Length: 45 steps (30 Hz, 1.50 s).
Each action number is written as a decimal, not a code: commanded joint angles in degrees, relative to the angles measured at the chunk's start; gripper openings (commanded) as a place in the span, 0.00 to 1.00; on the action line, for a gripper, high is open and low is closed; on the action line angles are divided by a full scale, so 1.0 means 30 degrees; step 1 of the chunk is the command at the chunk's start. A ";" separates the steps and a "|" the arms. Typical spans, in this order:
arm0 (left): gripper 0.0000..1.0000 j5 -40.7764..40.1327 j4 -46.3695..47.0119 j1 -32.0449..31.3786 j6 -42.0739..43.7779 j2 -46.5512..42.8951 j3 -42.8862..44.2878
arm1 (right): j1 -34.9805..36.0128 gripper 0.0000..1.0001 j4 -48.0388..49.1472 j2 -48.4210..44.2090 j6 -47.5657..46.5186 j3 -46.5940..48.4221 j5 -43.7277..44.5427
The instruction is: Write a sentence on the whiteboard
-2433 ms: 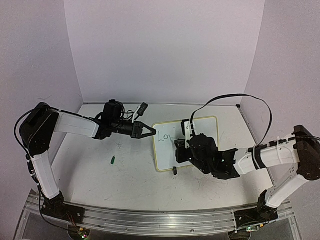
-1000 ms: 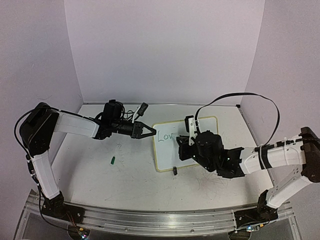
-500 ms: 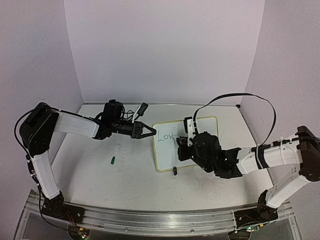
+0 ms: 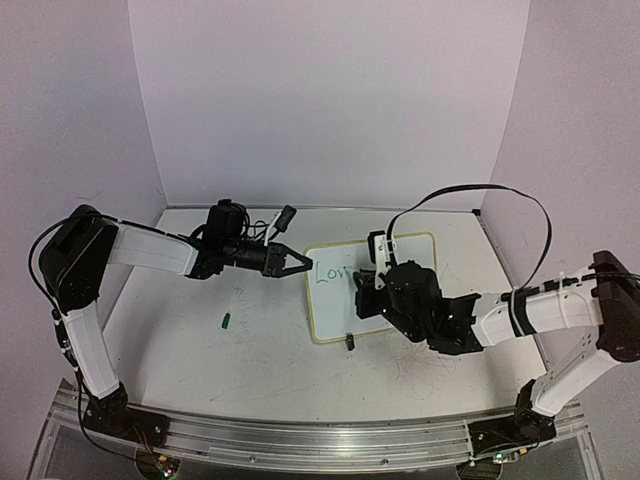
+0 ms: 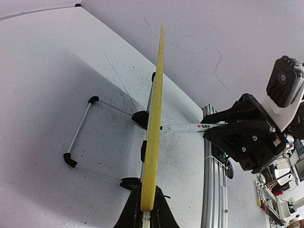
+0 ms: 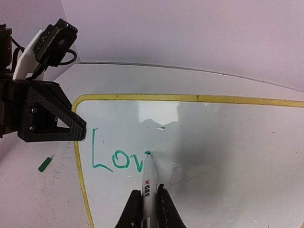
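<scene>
Green "Lov" is showing on the glossy white, yellow-framed rounded whiteboard. Right gripper is clamping a white plastic marker, label illegible. Left gripper is pinching the board's edge.

Right wrist view: marker rear, whiteboard lower edge cut off. Left wrist view: whiteboard edge-on, face unseen.

Cap left of whiteboard

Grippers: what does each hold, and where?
Right gripper holds the marker by its barrel, tip on the whiteboard; left gripper clamps the whiteboard's yellow edge.
</scene>
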 commanded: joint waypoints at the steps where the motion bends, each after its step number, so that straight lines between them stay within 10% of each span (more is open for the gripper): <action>1: 0.00 0.0608 0.0416 -0.0344 0.0234 -0.0367 -0.0152 | -0.0101 0.00 0.0582 0.0429 -0.0212 0.0904 0.0337; 45: 0.00 0.0586 0.0416 -0.0344 0.0234 -0.0360 -0.0137 | 0.0321 0.00 -0.0828 -0.1017 0.1317 -0.0009 0.0328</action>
